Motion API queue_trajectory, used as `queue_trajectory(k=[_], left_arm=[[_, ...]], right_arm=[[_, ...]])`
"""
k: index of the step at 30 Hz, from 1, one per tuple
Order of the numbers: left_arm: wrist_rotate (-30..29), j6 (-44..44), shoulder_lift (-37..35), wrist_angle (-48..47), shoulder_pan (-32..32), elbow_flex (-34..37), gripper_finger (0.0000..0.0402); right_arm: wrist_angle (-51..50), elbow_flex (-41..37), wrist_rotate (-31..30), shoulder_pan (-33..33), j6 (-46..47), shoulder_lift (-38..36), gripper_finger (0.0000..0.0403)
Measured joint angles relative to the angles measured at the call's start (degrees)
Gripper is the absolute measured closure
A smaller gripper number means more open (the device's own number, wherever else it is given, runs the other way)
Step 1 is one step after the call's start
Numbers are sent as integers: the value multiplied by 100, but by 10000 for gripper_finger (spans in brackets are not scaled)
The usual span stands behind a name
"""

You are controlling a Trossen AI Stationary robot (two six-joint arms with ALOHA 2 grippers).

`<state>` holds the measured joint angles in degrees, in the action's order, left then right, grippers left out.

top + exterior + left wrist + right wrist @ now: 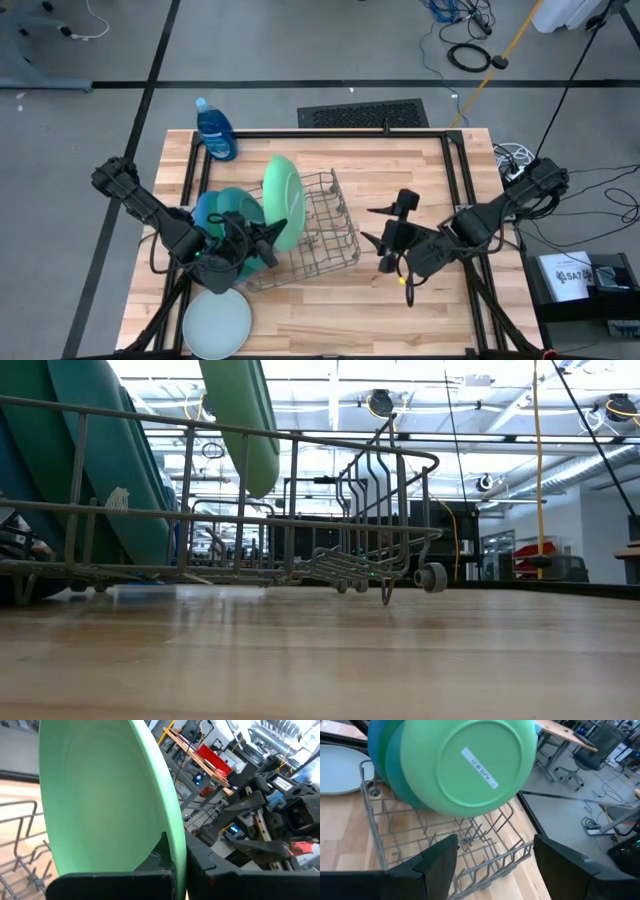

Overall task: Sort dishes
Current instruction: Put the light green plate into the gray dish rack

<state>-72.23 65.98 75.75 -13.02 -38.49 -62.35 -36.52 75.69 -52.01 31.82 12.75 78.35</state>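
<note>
The grey wire dish rack (320, 230) stands near the middle of the pale wooden desk (330, 310) and serves as the landmark here. At the rack's left end the left gripper (268, 240) is clamped on the rim of the round light green plate (282, 200), which is held on edge, tilted, above the rack; in the left wrist view the dark fingers (167, 860) pinch the plate's edge (100, 795). Just behind it, still at the rack's left end, round teal and dark green plates lean upright, and behind them a large round blue plate (205, 210). The right wrist view shows the four on edge: light green (465, 765) in front with a white label on its underside, teal next, then dark green (397, 775), blue (372, 742) at the back. A round pale blue-white plate (217, 323) lies flat on the desk, in front of the rack's left corner, apart from it. A blue plastic soap bottle (215, 132) stands beyond the rack's left end, near the desk's far edge. The right gripper (390, 235) hovers just beside the rack's right end, its fingers spread apart and empty.
</note>
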Motion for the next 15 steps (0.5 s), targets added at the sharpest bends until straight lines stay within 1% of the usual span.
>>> queue_trajectory(k=[7, 12, 15], left_arm=[[-115, 143, 0, -151, -349, 0, 394], [-292, 750, -12, -646, -590, 0, 394], [-352, 1172, -76, -1056, -680, 0, 394]], right_arm=[[248, -148, -45, 1, -32, -2, 152], [334, -342, -42, 1, 37, -2, 152], [833, -496, -17, -27, -88, -2, 152]])
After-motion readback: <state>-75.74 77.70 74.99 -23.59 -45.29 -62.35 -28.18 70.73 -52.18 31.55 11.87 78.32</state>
